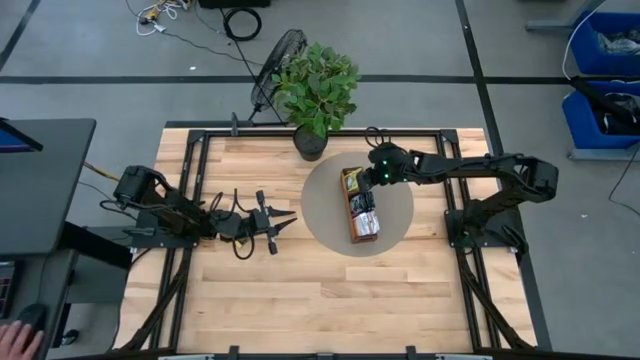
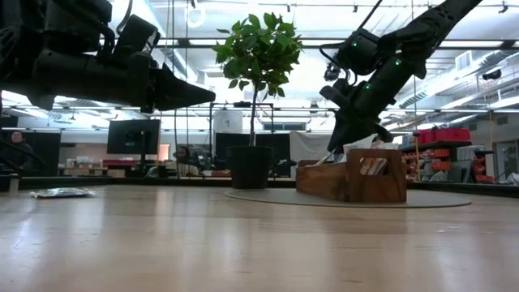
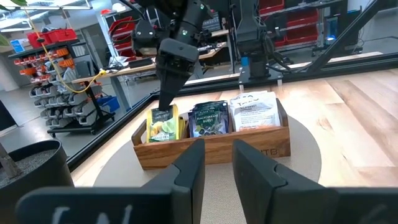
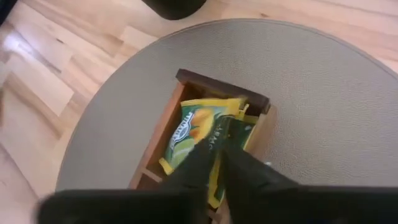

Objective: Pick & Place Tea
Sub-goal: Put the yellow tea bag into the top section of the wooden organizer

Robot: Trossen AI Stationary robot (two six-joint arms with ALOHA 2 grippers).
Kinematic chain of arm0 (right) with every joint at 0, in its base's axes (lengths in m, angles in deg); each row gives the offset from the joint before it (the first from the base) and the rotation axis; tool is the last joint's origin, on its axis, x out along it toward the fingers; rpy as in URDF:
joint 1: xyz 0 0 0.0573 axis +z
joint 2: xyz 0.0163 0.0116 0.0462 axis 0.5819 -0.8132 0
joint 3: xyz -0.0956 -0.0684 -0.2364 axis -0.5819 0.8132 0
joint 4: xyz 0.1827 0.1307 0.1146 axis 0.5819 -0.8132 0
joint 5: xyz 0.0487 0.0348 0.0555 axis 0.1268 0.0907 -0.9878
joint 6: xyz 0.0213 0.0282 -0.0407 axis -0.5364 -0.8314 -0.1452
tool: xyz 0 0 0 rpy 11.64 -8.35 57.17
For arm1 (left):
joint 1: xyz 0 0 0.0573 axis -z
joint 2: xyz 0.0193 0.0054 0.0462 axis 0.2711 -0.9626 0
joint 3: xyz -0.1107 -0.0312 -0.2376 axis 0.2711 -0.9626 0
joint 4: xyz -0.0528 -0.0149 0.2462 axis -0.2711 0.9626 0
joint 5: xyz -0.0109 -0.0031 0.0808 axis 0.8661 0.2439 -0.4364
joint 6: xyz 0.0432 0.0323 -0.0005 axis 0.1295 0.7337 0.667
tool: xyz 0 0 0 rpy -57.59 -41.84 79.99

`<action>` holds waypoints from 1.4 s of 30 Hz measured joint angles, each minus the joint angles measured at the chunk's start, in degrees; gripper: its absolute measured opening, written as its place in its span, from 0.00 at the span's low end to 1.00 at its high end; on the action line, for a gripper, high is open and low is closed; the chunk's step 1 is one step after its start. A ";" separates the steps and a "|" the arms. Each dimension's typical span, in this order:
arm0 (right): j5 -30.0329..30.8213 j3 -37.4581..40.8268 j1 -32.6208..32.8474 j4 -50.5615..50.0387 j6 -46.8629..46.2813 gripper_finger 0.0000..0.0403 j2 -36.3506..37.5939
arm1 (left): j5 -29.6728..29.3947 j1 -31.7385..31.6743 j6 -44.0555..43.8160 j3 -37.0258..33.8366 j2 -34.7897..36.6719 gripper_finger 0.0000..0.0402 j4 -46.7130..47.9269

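A brown wooden compartment tray (image 1: 362, 208) sits on a round grey mat (image 1: 325, 215). Tea sachets stand upright in it: yellow ones (image 3: 163, 124) in the end compartment nearest the table's far edge, dark navy ones (image 3: 210, 119) in the middle, white ones (image 3: 254, 112) at the near end. My right gripper (image 3: 165, 104) reaches down into the yellow compartment, closing on a sachet. My left gripper (image 1: 276, 222) hovers open, left of the mat, pointing at the tray. One more sachet (image 2: 61, 192) lies flat on the table in the low view. My right gripper is closing on the top edge (image 4: 214, 140) of a yellow tea sachet with its two fingers (image 4: 242, 165), coming from above and pointing down. The sachet stands upright, its lower part inside the tray's end compartment (image 4: 168, 118) among the other yellow sachets.
A potted plant (image 1: 315, 85) stands at the table's far edge, just beyond the mat, its pot (image 1: 308, 143) close to the tray's far end. Bare wood (image 1: 330, 300) stretches across the table's near half. A person's hand (image 1: 18, 338) shows off the table's left near corner.
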 joint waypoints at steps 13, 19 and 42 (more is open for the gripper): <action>9.41 -1.78 3.21 -3.91 1.18 0.01 0.61 | 0.00 0.00 0.00 0.00 0.00 0.21 0.12; 12.13 -2.51 5.80 -5.12 -0.28 0.01 0.61 | -0.01 0.00 0.00 0.00 0.00 0.21 0.10; 13.57 -2.56 7.37 -2.79 -4.08 0.01 -4.93 | -4.29 -0.02 -0.91 0.00 0.00 0.21 0.41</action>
